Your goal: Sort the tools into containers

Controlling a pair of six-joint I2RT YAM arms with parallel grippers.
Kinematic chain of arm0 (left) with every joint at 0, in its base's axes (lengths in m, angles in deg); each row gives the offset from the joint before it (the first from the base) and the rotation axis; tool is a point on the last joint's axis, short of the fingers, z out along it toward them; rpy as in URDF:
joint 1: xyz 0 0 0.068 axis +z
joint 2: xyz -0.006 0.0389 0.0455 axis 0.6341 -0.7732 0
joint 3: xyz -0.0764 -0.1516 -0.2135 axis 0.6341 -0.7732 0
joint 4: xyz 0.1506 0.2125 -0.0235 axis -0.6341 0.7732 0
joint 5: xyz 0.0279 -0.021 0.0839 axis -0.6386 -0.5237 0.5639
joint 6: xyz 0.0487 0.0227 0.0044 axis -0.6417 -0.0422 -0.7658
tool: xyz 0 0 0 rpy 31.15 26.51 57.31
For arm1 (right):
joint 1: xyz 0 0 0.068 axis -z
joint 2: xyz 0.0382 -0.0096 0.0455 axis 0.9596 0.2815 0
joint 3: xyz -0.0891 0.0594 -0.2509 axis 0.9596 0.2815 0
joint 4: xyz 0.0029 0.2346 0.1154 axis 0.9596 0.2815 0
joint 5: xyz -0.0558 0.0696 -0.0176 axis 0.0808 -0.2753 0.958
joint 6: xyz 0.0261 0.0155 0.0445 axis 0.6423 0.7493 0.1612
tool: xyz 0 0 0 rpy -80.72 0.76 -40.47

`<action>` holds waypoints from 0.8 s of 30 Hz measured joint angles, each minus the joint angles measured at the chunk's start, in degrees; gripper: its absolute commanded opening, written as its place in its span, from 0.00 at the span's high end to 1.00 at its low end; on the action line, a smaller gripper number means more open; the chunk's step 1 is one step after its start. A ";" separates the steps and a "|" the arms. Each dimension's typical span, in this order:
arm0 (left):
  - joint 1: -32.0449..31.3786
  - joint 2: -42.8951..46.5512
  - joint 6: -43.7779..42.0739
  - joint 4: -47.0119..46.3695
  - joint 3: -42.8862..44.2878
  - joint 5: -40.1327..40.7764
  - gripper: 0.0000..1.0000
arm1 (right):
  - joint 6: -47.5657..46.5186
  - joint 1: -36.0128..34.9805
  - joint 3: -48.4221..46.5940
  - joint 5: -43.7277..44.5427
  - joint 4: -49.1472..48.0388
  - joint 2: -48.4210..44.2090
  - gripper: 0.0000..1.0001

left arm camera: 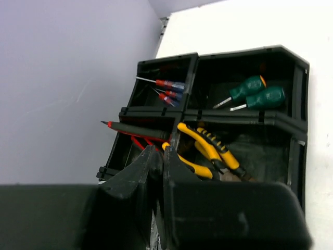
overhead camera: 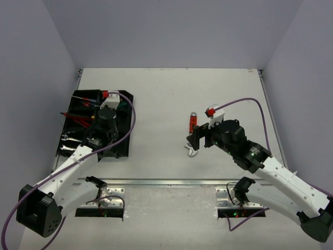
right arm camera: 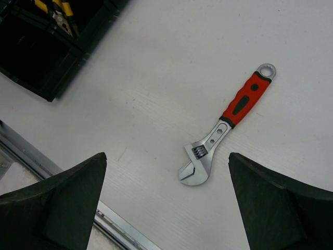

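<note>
Wrench (right arm camera: 229, 122) lies flat on the desk (right arm camera: 156, 62) directly below the right tool (right arm camera: 166, 159), whose fingers stand fully apart; its head is between them and its red handle runs obliquely away on the right finger's side. Long axis sits diagonal to the closing line, so a wrist turn is probably needed before descent. Left tool (left arm camera: 158, 156), fingers together on nothing visible, hangs over the tray (left arm camera: 244, 50), well apart from the wrench.

The top camera looks down from the near side, with the tray (overhead camera: 120, 146) at nine o'clock. The left wrist camera peers closely into it; the right wrist camera catches its corner.
</note>
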 measured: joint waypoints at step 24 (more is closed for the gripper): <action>0.69 -6.06 -8.92 -6.01 -8.59 -16.26 0.88 | -1.62 0.02 0.93 0.18 -0.29 -2.58 0.01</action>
